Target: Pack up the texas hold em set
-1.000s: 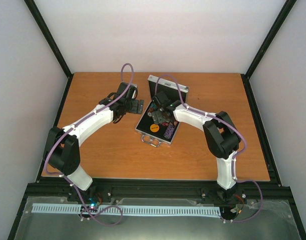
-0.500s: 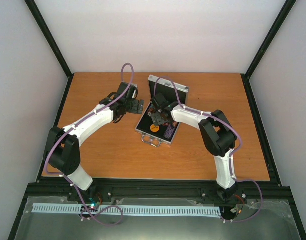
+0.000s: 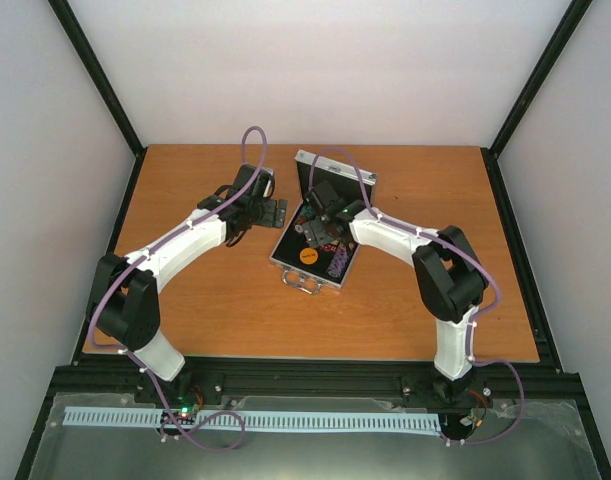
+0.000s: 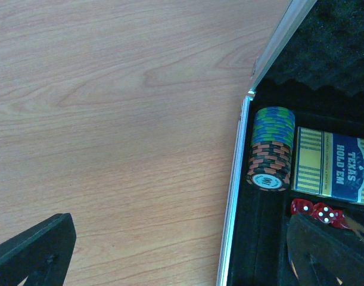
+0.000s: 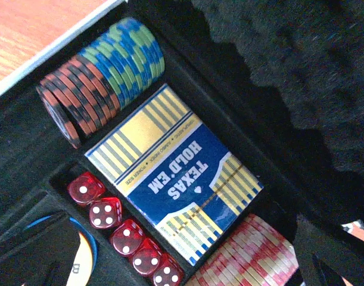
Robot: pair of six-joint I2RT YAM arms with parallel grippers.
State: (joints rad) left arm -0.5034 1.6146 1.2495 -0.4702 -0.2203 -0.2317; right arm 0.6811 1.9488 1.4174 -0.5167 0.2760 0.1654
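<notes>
Entry: since half a second ago the right arm [image 3: 440, 275] has swung its elbow outward to the right. The left arm [image 3: 175, 250] has not shifted.

- We see the wooden table [image 3: 185, 300] carrying the whole set.
- The silver case [image 3: 295, 267] lies open at mid-table, its lid [image 3: 357, 178] standing at the far side and its metal handle [image 3: 303, 284] facing the arm bases.
- The left gripper [image 3: 278, 212] hangs over the case's left rim. Its jaws are spread wide, one finger over bare wood and the other over the black lining, and it grips nothing.
- The right gripper [image 3: 315, 228] hovers over the case interior, jaws likewise wide apart and empty.
- The blue-yellow card deck [image 5: 176, 179] lies flat in its compartment.
- A blue-green and red-black chip stack [image 5: 104, 77] lies on its side at one short end of the deck. A red-and-cream chip stack [image 5: 253, 256] lies at the other end.
- The orange disc [image 3: 308, 255] rests in the near part of the case.
- Five red dice [image 5: 119, 229] sit in a row along the deck's long side, each touching the next.
</notes>
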